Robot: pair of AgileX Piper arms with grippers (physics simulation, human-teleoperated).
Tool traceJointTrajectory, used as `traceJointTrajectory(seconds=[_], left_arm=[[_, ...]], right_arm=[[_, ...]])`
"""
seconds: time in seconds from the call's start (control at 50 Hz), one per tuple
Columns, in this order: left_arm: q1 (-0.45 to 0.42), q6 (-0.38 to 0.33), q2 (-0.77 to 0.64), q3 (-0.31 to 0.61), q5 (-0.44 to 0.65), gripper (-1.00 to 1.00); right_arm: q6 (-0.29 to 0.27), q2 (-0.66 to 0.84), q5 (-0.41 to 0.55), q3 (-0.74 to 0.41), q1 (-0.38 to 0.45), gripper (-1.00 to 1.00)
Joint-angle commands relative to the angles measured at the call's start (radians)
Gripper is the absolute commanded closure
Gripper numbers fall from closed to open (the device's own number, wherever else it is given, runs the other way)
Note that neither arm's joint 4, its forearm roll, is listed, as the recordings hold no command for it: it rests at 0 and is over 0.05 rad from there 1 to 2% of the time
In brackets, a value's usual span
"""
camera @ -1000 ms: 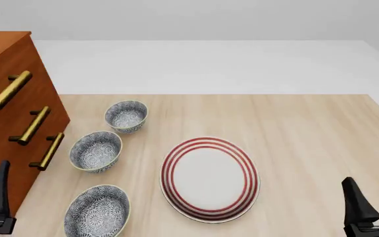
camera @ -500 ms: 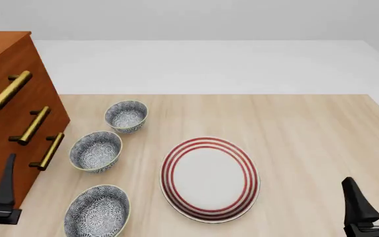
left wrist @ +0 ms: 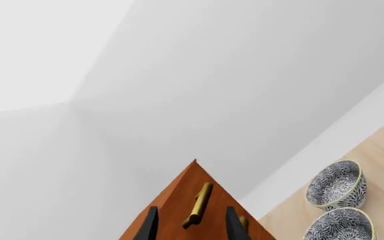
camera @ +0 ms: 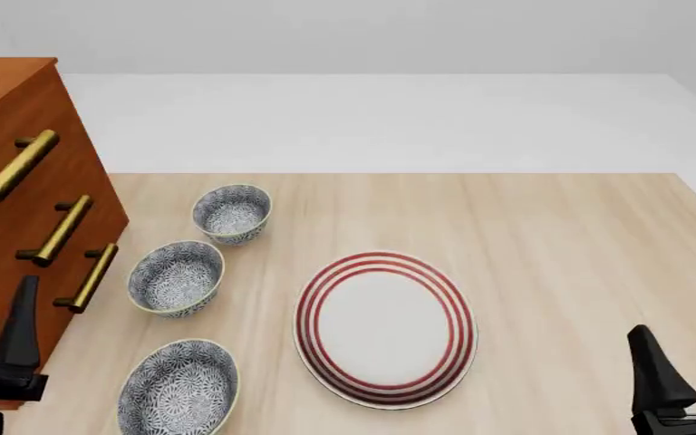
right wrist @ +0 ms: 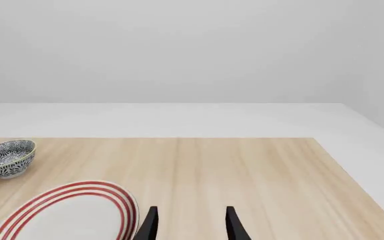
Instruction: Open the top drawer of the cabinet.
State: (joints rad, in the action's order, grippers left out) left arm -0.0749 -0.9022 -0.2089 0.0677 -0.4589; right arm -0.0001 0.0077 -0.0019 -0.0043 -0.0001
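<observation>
Left gripper crept forward, open, top drawer handle ahead, apparently untouched, right gripper open.

A bare simulated test space, rendered rather than photographed, with blank white walls and floor. A pale wooden desk carries household tableware: a red-ringed plate and three blue-patterned bowls, beside a reddish-brown cabinet with brass handles.

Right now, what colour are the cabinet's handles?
Brass-gold handles on the cabinet, clearest in the front view.
</observation>
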Motion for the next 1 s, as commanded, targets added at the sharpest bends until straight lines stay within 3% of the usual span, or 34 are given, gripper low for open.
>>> traceJointTrajectory(seconds=[0.02,0.22,0.24,0.34,0.36,0.44,1.0], left_arm=[[-0.005,-0.063,-0.021,-0.003,-0.031,-1.0],[-0.002,-0.118,-0.101,-0.021,-0.131,-1.0],[-0.013,-0.152,-0.11,-0.042,-0.173,-1.0],[-0.002,-0.151,-0.128,-0.033,-0.181,-1.0],[-0.008,-0.184,-0.175,-0.058,-0.247,-1.0],[-0.027,-0.21,-0.203,-0.067,-0.279,-1.0],[-0.009,-0.312,-0.481,-0.067,-0.537,-1.0]], right_arm=[[0.0,0.0,0.0,0.0,0.0,-1.0],[0.0,0.0,0.0,0.0,0.0,-1.0],[0.0,0.0,0.0,0.0,0.0,-1.0],[0.0,0.0,0.0,0.0,0.0,-1.0],[0.0,0.0,0.0,0.0,0.0,-1.0],[0.0,0.0,0.0,0.0,0.0,-1.0],[0.0,0.0,0.0,0.0,0.0,-1.0]])
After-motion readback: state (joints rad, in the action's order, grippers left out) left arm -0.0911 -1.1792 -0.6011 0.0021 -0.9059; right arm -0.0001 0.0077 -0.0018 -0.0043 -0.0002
